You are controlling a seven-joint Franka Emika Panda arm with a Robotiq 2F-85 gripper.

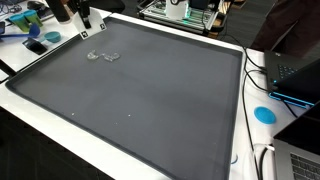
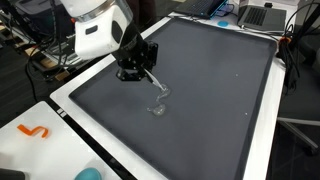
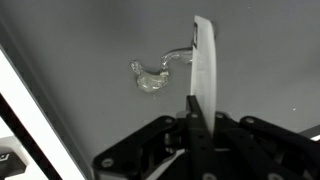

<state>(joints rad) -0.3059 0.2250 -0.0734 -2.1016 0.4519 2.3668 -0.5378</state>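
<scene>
My gripper (image 3: 198,125) is shut on a broad white flat plate (image 3: 204,70) that reaches out ahead of the fingers. Close to the plate's tip, a small clear glassy blob with a curved tail (image 3: 152,78) lies on the dark grey mat (image 3: 80,40). I cannot tell whether it is liquid or a solid piece. In both exterior views the gripper (image 2: 140,70) (image 1: 87,28) hangs low over the mat near one corner. There the plate (image 2: 155,85) slants down toward the clear blob (image 2: 158,105) (image 1: 103,56). Whether tip and blob touch is unclear.
The mat (image 1: 150,100) covers most of a white table (image 2: 60,135). Around it lie a blue disc (image 1: 264,114), a laptop (image 1: 295,70), cables, blue clutter (image 1: 35,45), an orange squiggle (image 2: 35,131) and another laptop (image 2: 262,15).
</scene>
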